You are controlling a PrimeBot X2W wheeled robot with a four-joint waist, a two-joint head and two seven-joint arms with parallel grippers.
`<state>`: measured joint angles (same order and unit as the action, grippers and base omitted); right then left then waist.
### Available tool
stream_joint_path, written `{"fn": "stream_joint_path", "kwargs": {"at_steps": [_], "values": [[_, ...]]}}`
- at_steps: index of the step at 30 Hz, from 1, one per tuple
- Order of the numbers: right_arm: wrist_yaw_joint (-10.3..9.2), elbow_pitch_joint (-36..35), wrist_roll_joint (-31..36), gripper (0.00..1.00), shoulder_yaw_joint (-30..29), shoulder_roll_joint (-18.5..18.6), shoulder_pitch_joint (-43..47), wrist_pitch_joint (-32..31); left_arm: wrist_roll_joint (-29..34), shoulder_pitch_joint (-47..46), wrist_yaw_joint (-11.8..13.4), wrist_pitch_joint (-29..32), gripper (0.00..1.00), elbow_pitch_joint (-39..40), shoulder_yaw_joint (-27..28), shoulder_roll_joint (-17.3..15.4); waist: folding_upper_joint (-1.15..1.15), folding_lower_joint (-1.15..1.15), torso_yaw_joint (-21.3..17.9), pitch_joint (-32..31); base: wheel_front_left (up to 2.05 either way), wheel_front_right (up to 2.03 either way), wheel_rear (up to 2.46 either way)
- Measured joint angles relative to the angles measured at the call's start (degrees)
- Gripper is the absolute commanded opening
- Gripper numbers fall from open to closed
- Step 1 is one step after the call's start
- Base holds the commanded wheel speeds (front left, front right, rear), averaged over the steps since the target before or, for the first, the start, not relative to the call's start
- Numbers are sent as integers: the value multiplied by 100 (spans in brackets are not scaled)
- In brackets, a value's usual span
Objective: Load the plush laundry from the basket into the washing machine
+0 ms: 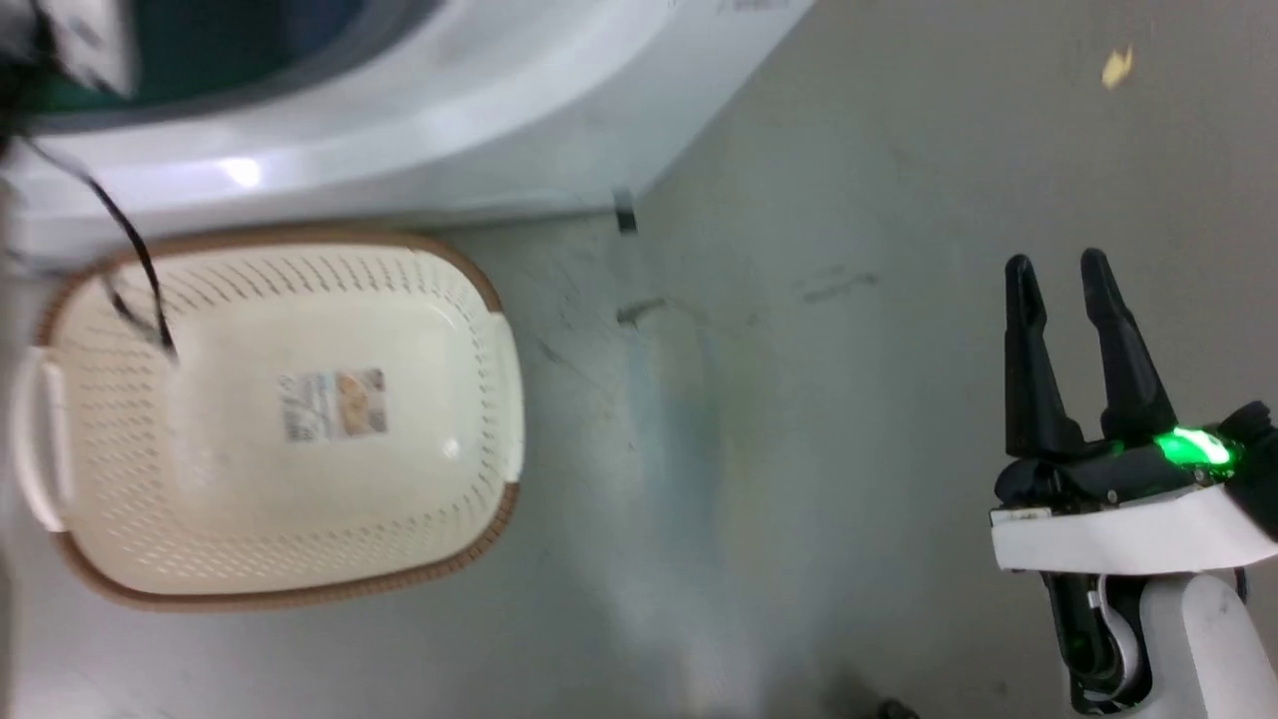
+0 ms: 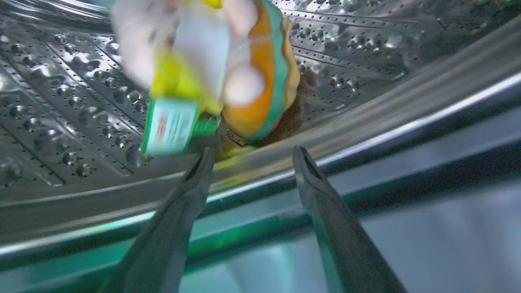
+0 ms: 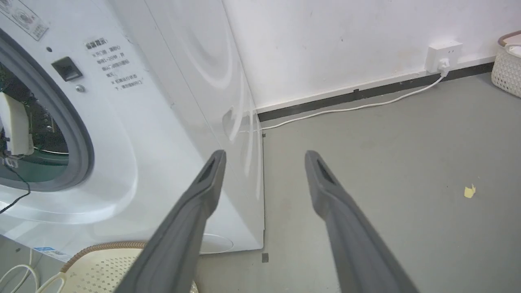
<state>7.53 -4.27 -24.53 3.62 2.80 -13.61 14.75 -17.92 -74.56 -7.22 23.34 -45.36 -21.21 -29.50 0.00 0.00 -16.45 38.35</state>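
— Steel first: shiny perforated drum (image 2: 61,101) of the large white front-loading washing machine (image 3: 171,101). Contents?
— One lot: plush laundry (image 2: 228,69), a soft pink-and-yellow doll bundled with an orange hamburger plush, with a green card tag (image 2: 171,126). Blurred. It lies inside the drum, just beyond the left gripper (image 2: 253,149), tag end nearest, long axis roughly in line with the fingers.
— Left gripper condition?
— Long dark fingers spread wide, nothing between them. By far the nearer arm.
— Further right?
— Cream perforated plastic basket (image 1: 300,596), brown woven-look rim, paper label (image 1: 334,404) showing on its bottom. Rightmost: right gripper (image 1: 1056,260), spread wide, holding nothing, well apart from the basket.
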Motion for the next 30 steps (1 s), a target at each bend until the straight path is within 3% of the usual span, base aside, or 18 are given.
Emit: {"fn": "stream_joint_path", "kwargs": {"at_steps": [3,7,11,14,22,30], "values": [[0,24,183,100,-109,2,76,0,-181,450,0,-494,100,-30,-43,227,0,-1,121,-351,0,0,0],[0,58,449,100,-218,2,384,0,-338,1323,-2,-1673,100,215,-248,535,0,-1,390,-1035,0,0,0],[0,69,586,100,-321,2,598,0,-314,2144,3,-2810,100,605,-392,626,0,-2,643,-1607,0,0,0],[0,78,637,100,-407,2,710,0,-387,2844,175,-3396,100,870,-381,791,0,-2,851,-1998,0,0,0],[0,144,838,100,-500,2,1218,0,-387,4768,1068,-3802,100,2332,-177,1255,0,-2,1466,-2881,0,0,0],[0,170,893,100,-420,1,1500,0,-218,6606,1536,-3805,100,3709,198,1502,0,-1,1907,-3474,0,0,0]]}}
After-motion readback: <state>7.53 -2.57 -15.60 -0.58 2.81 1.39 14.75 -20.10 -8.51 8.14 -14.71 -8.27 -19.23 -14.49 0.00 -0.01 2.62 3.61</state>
